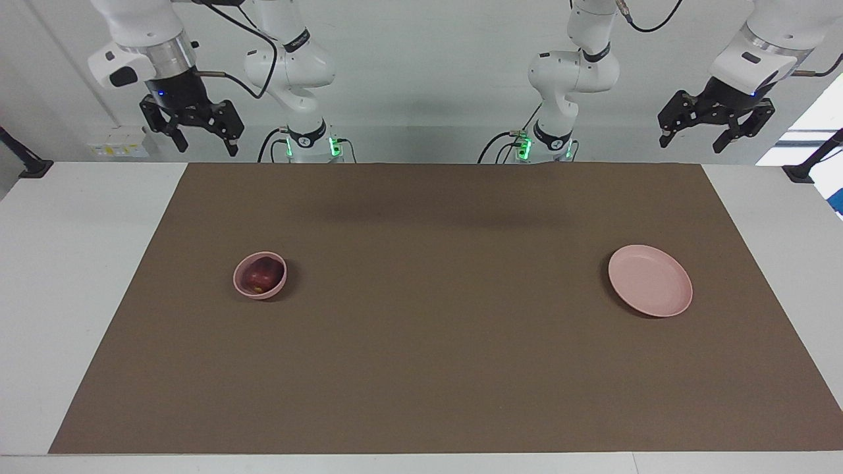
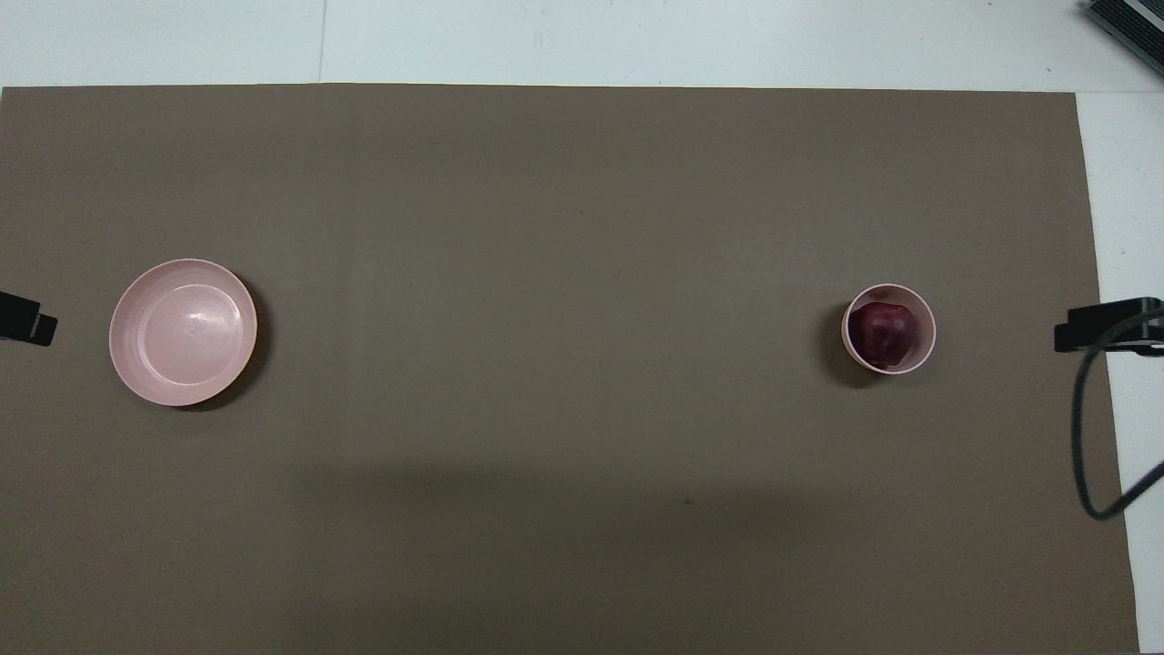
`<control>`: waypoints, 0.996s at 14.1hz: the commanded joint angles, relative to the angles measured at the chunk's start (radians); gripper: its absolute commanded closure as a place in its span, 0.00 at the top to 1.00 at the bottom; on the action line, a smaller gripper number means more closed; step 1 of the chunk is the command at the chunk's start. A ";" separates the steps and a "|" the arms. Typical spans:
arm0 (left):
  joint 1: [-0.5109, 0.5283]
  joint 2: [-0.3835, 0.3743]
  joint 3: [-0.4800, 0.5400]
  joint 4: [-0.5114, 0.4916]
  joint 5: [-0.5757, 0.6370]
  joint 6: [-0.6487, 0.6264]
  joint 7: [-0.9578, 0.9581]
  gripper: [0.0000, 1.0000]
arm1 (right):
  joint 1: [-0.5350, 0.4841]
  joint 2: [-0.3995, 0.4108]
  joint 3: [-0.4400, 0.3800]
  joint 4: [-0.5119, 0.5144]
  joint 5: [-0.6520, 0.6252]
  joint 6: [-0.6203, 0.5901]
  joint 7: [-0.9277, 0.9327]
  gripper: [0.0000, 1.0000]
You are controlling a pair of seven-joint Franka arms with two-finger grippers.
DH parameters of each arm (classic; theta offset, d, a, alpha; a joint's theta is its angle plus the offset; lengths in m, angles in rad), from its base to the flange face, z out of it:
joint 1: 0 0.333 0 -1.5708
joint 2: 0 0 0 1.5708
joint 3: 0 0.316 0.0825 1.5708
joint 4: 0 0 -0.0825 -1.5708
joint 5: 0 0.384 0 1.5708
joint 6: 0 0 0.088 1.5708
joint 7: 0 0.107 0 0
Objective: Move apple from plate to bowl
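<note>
Toward the right arm's end from the plate (image 1: 650, 280), we saw apple (image 1: 262, 274) in bowl (image 1: 260, 275) w/ both grippers, left (image 1: 716, 128) & right (image 1: 191, 128), raised, spread, empty; only a stray reach could tip it.

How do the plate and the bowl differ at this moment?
The plate is wide, flat and shallow; the bowl is narrower and deeper. The plate holds nothing, while the bowl holds the apple. The plate lies toward the left arm's end of the table, the bowl toward the right arm's end. Both are round, pale pink, and rest on the brown mat.
</note>
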 commanded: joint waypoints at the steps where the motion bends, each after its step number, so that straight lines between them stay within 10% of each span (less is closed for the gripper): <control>1: 0.013 -0.008 -0.006 -0.001 -0.010 -0.014 0.007 1.00 | -0.017 0.012 0.006 0.057 -0.004 -0.050 0.010 1.00; 14: 0.023 -0.008 -0.021 0.005 -0.010 -0.014 -0.008 1.00 | -0.016 -0.014 0.002 0.018 0.011 -0.092 0.003 1.00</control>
